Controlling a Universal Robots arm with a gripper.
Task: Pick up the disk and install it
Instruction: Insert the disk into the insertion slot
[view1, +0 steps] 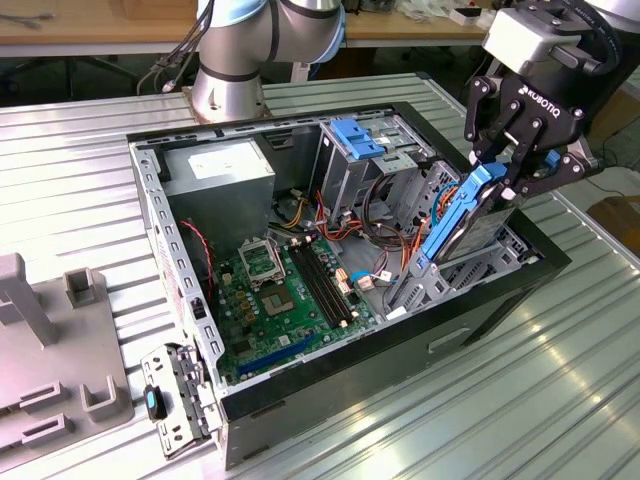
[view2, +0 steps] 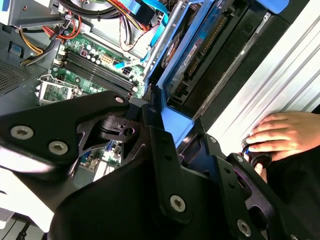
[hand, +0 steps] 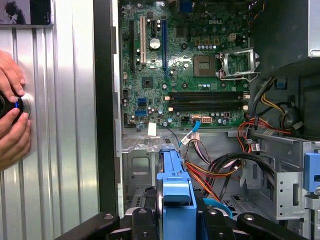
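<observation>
Exterior view: elevated, set back, angled down on the whole computer case. Both wrist views: close, looking past the gripper into the case. All share the motherboard and disk.

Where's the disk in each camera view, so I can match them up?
Exterior view: the disk hangs tilted over the computer case at the exterior view's right, clamped in the gripper.
Second wrist view: the disk runs alongside the case's black wall.
First wrist view: the disk's blue end sits nearest the camera.
Shared landmark: the green motherboard.

Robotics lab (open computer case)
</observation>
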